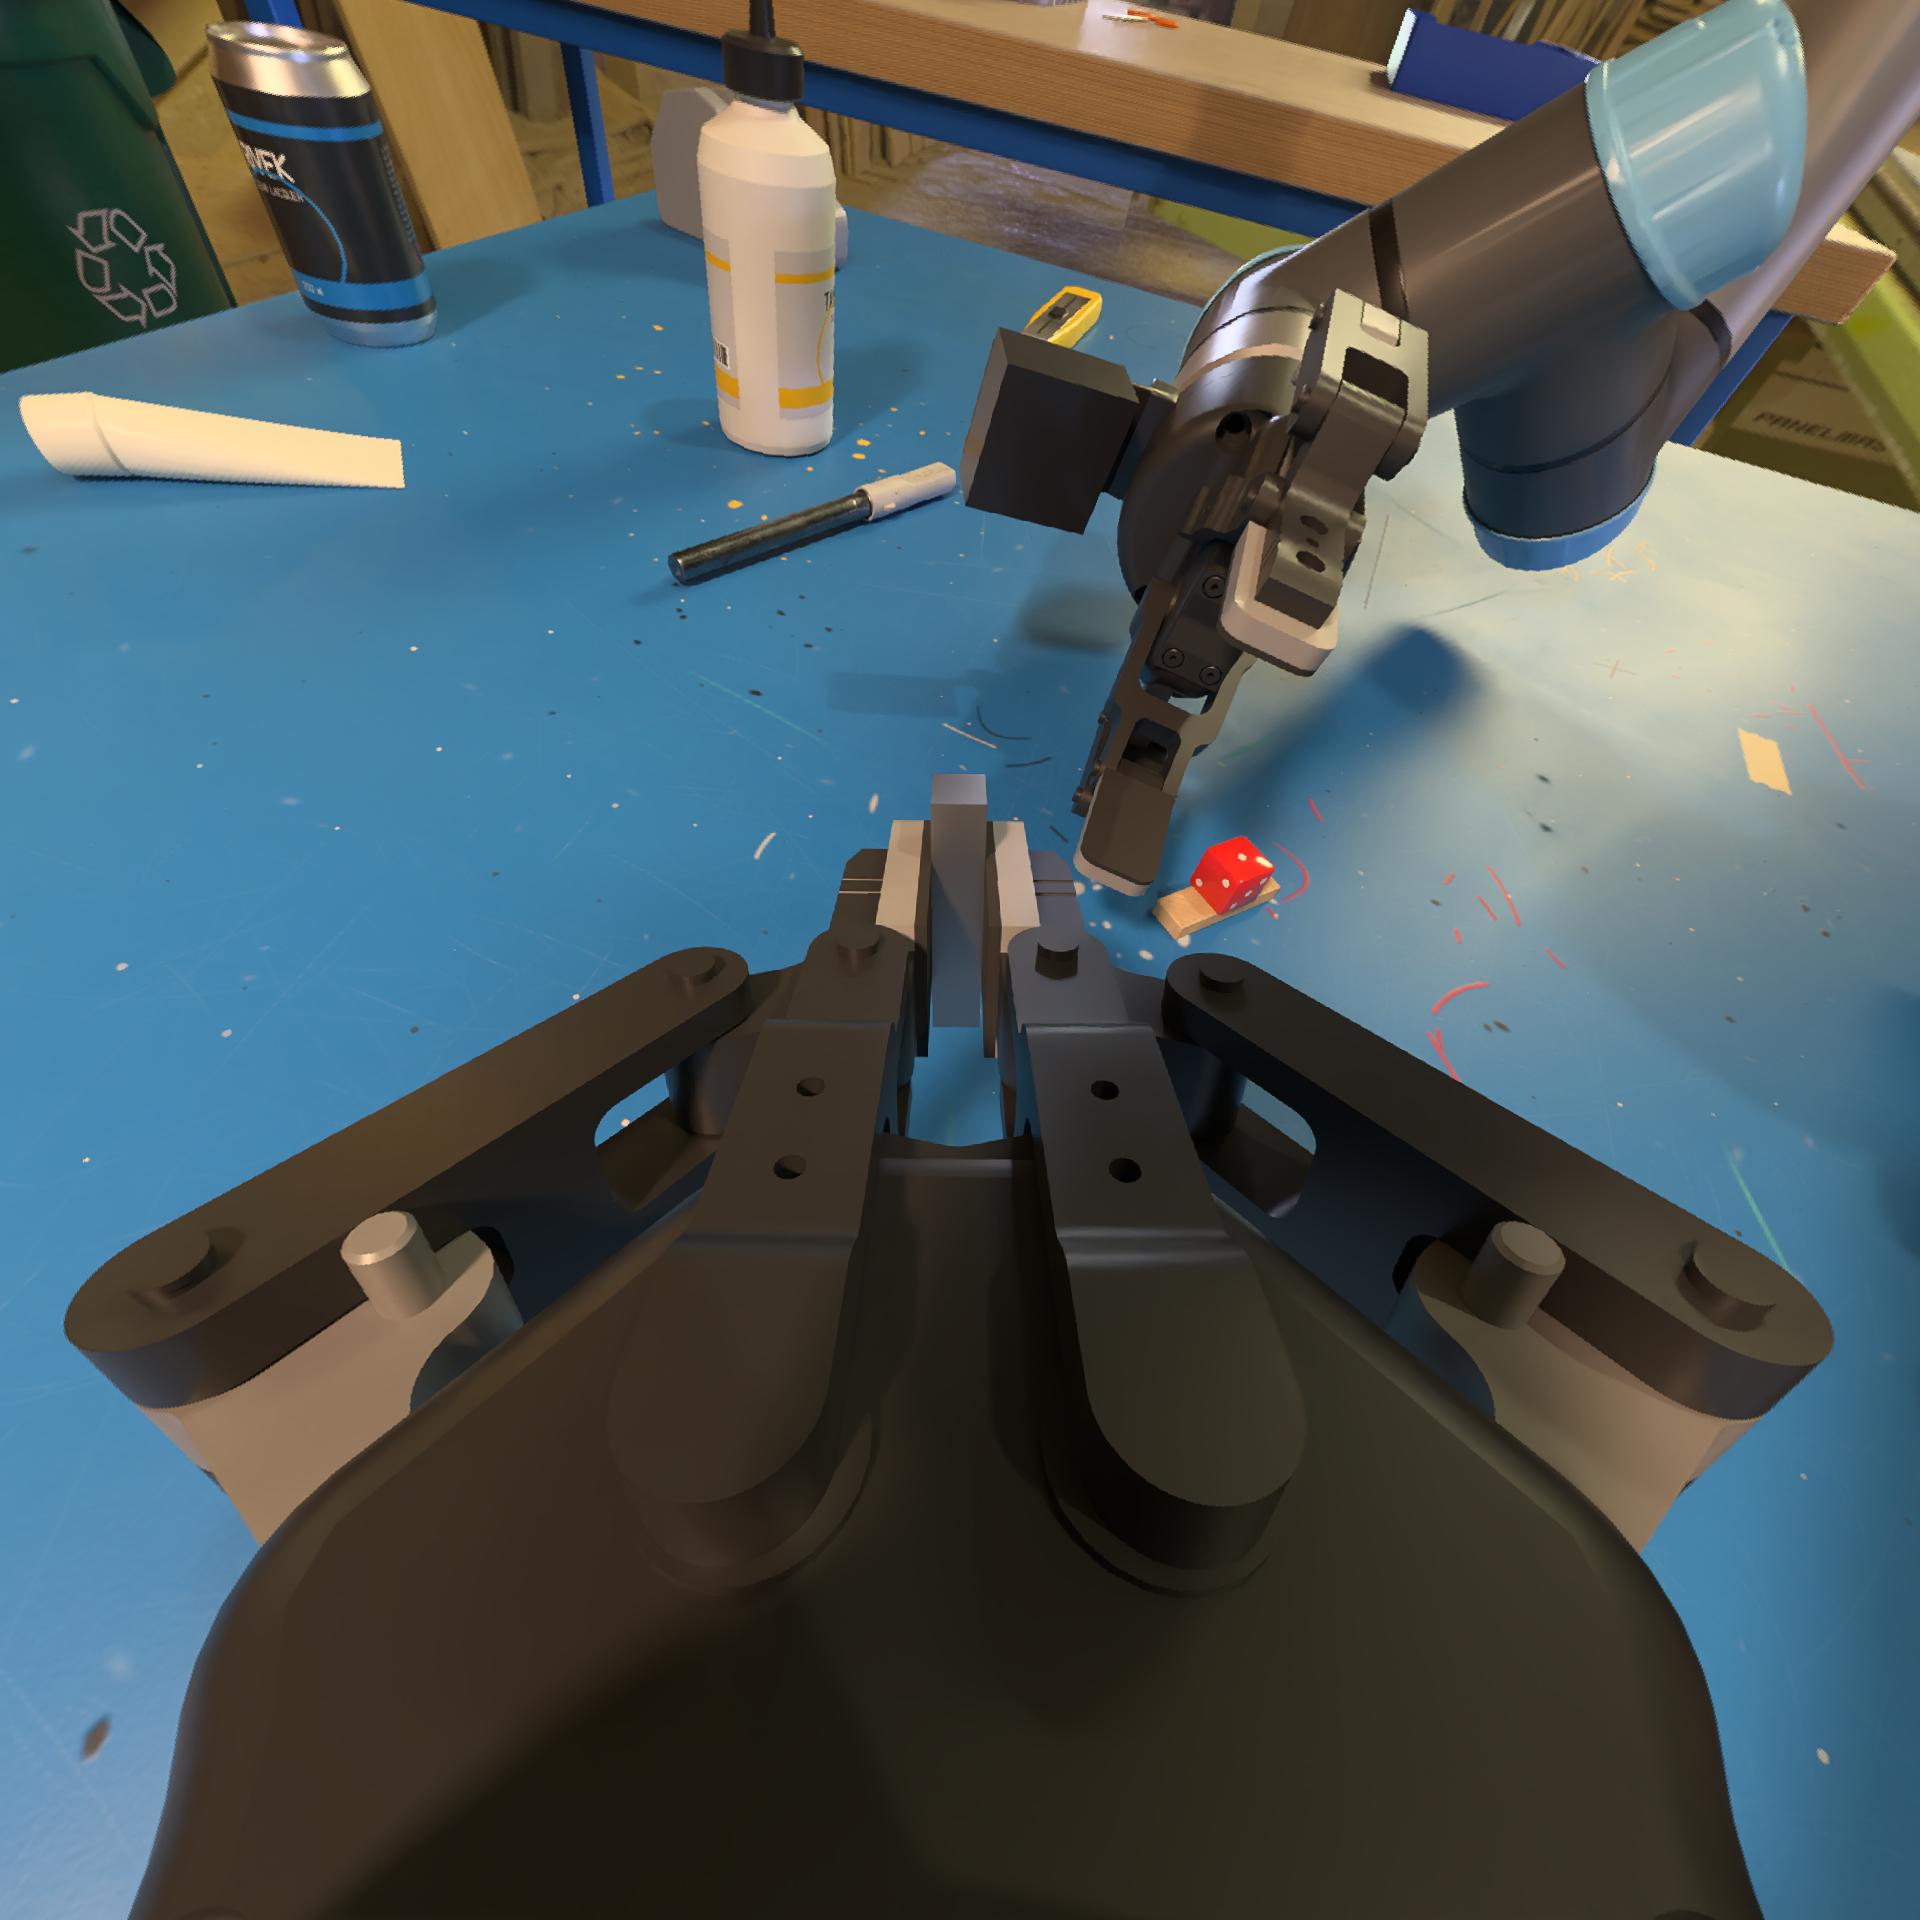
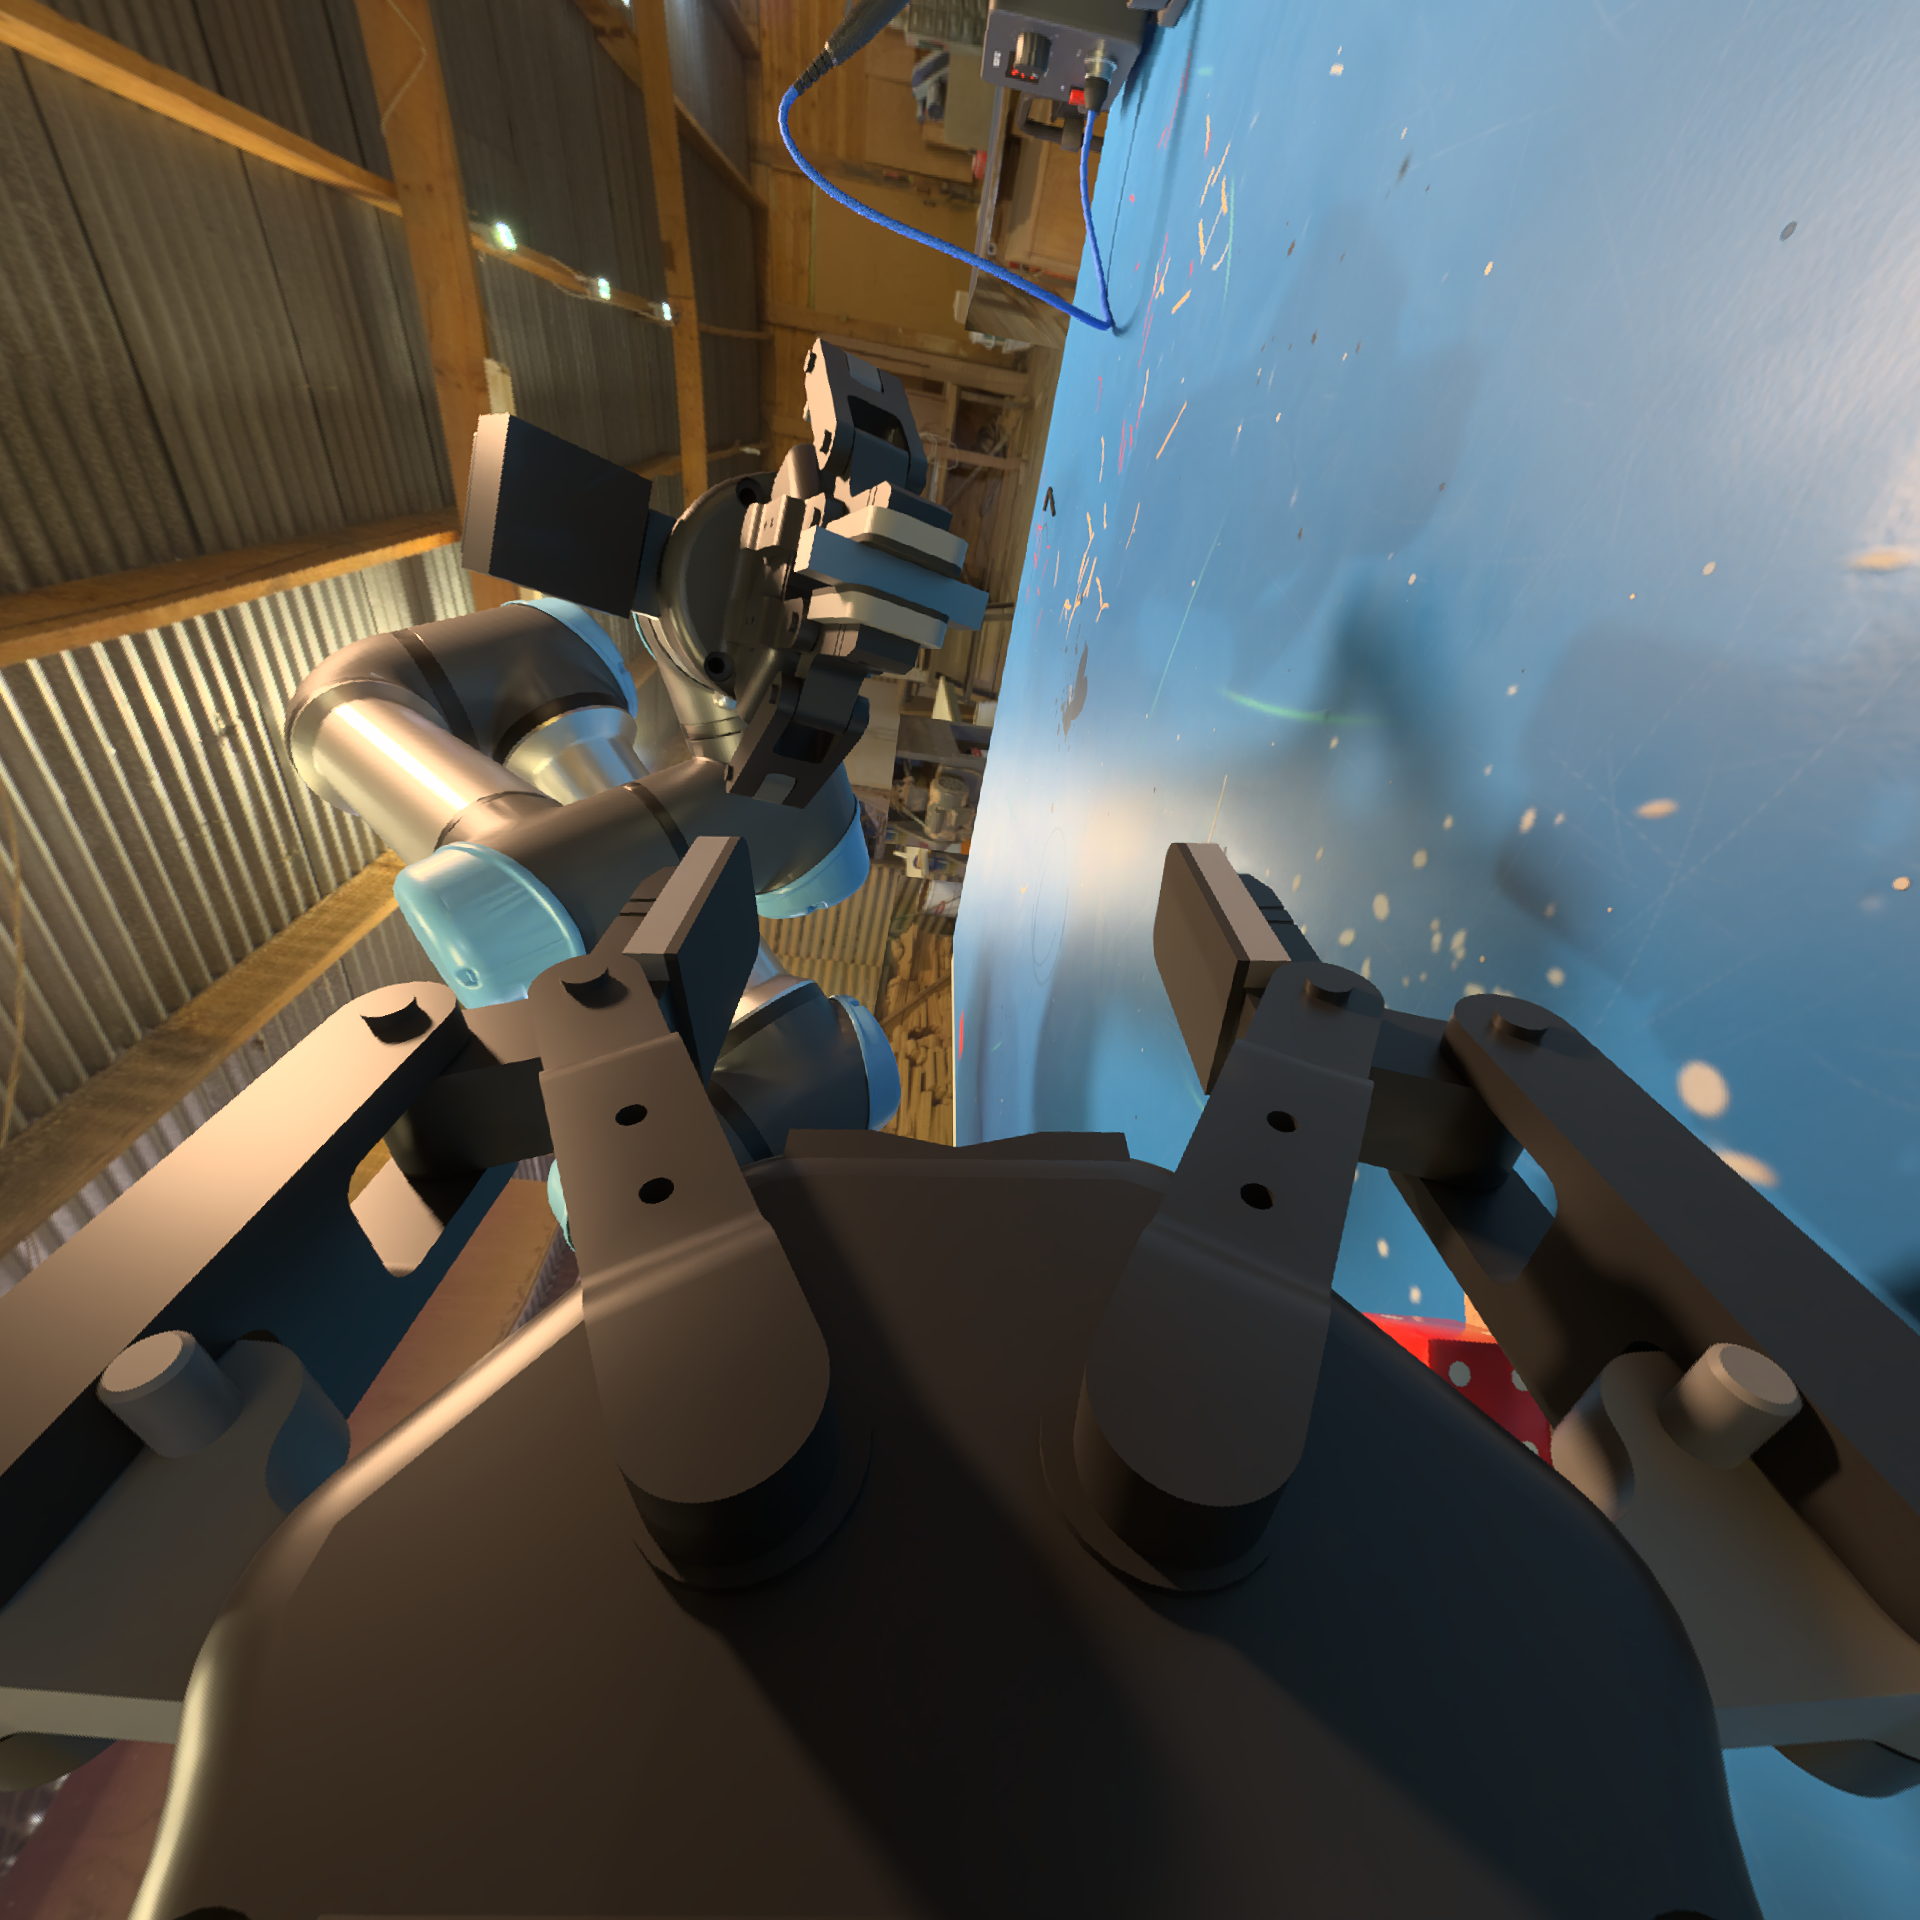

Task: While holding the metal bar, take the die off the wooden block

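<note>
In the left wrist view my left gripper [image 1: 958,883] is shut on a grey metal bar [image 1: 956,831] and holds it above the blue table [image 1: 416,831]. A red die [image 1: 1231,873] sits on a small wooden block [image 1: 1184,914] just to the right. My right gripper [image 1: 1117,857] points level across the table, its fingertips right beside the die's left side. In the right wrist view the right gripper [image 2: 956,935] is open and empty. The die [image 2: 1475,1382] shows low at the right, behind the finger linkage, outside the jaws. The left gripper with the bar [image 2: 961,601] shows farther off.
On the far side of the table stand a white bottle [image 1: 769,281] and a dark can [image 1: 322,187]. A black marker [image 1: 810,520], a white wedge-shaped piece [image 1: 208,442] and a yellow knife [image 1: 1065,315] lie there. A green bin [image 1: 83,177] is at the far left. A grey device with a blue cable [image 2: 1049,52] sits at a table edge.
</note>
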Robot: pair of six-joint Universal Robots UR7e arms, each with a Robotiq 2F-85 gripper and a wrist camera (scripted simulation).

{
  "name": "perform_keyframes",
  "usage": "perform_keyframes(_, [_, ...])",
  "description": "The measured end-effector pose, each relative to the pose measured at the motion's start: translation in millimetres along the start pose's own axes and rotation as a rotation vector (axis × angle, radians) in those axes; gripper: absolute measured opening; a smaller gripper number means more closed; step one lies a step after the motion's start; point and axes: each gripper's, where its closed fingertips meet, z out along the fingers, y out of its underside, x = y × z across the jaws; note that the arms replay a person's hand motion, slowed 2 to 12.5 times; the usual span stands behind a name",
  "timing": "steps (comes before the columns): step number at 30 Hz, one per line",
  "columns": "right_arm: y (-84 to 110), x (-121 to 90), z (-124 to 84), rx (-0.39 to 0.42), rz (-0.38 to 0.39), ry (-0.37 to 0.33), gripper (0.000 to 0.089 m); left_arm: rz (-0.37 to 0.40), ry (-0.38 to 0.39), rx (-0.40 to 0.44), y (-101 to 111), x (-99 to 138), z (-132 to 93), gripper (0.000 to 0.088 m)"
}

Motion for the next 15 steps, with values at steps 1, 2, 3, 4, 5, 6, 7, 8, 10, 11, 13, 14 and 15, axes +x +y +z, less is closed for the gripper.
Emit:
perform_keyframes(1, [0.0,0.4,0.1,0.001,0.001,0.000,0.0674,0.004,-0.002,-0.001,-0.2,0.2,0.0,0.0081])
perform_keyframes(2, [0.0,0.6,0.3,0.002,0.002,-0.001,0.0670,0.007,-0.004,-0.001,-0.3,0.4,0.0,0.0081])
perform_keyframes(3, [0.1,0.9,0.5,0.002,0.003,-0.001,0.0664,0.010,-0.006,-0.001,-0.5,0.7,0.0,0.0081])
perform_keyframes(4, [0.3,1.3,0.7,0.002,0.004,-0.001,0.0658,0.012,-0.008,-0.002,-0.5,0.9,0.1,0.0081])
perform_keyframes(5, [0.6,1.7,0.9,0.001,0.004,-0.001,0.0654,0.015,-0.009,-0.003,-0.6,1.1,0.1,0.0081])
perform_keyframes(6, [0.9,2.1,1.1,0.001,0.004,0.000,0.0653,0.017,-0.011,-0.004,-0.6,1.2,0.1,0.0081])
perform_keyframes(7, [1.2,2.6,1.3,0.000,0.003,0.001,0.0651,0.020,-0.012,-0.005,-0.5,1.3,0.1,0.0081])
perform_keyframes(8, [1.5,3.0,1.5,-0.001,0.002,0.002,0.0641,0.022,-0.014,-0.006,-0.6,1.3,0.1,0.0081])
perform_keyframes(10, [1.9,3.7,1.9,-0.001,0.002,0.002,0.0618,0.025,-0.017,-0.008,-0.8,1.3,0.0,0.0081])
perform_keyframes(11, [2.1,4.0,2.0,-0.001,0.001,0.002,0.0615,0.026,-0.018,-0.008,-0.9,1.4,0.0,0.0081])
perform_keyframes(13, [2.4,4.6,2.1,0.000,0.001,0.002,0.0610,0.026,-0.018,-0.008,-1.2,1.7,0.0,0.0081])
perform_keyframes(14, [2.5,4.8,2.2,0.001,0.000,0.001,0.0607,0.026,-0.017,-0.008,-1.3,2.0,0.0,0.0081])
perform_keyframes(15, [2.6,5.0,2.2,0.002,0.000,0.000,0.0606,0.027,-0.017,-0.009,-1.4,2.3,0.0,0.0081])
